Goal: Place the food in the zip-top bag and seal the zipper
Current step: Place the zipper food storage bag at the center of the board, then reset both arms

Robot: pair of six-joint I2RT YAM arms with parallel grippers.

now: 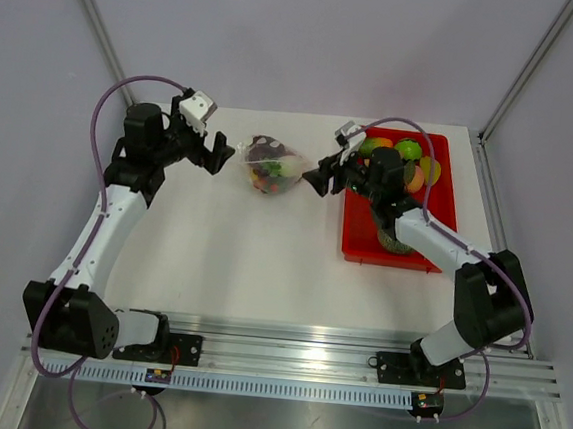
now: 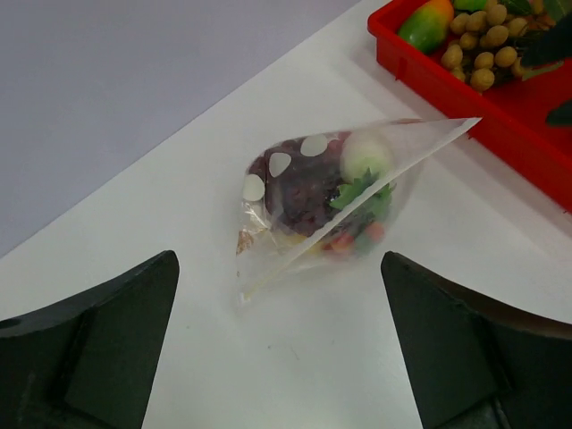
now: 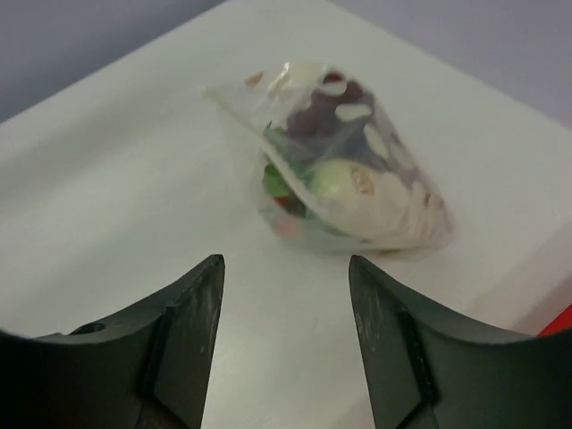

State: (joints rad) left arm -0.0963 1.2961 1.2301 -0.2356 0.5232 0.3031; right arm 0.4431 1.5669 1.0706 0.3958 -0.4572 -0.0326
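Zip-top bag point(image 1: 271, 165): upper center, food point(image 1: 266, 176) inside
Left gripper point(image 1: 219, 155): jaws apart, empty, beside bag
Right gripper point(image 1: 317, 177): jaws apart, empty, beside bag

Robot lab test cell, not a home or kitchen. The left arm point(image 1: 105, 227) and right arm point(image 1: 437, 240) are bolted to a slotted aluminium rail point(image 1: 285, 345) at 6 o'clock of a bare white table point(image 1: 242, 261). Plain grey panels point(image 1: 312, 36) wall it in on three sides, held by aluminium corner posts point(image 1: 91, 22) at 11 and 1 o'clock. A purple cable point(image 1: 158, 79) loops loose off each arm. The props are staged ones: a red tray point(image 1: 363, 239) of toy produce point(image 1: 408, 148) at 2 o'clock and a filled zip-top bag point(image 1: 271, 165) at 12.
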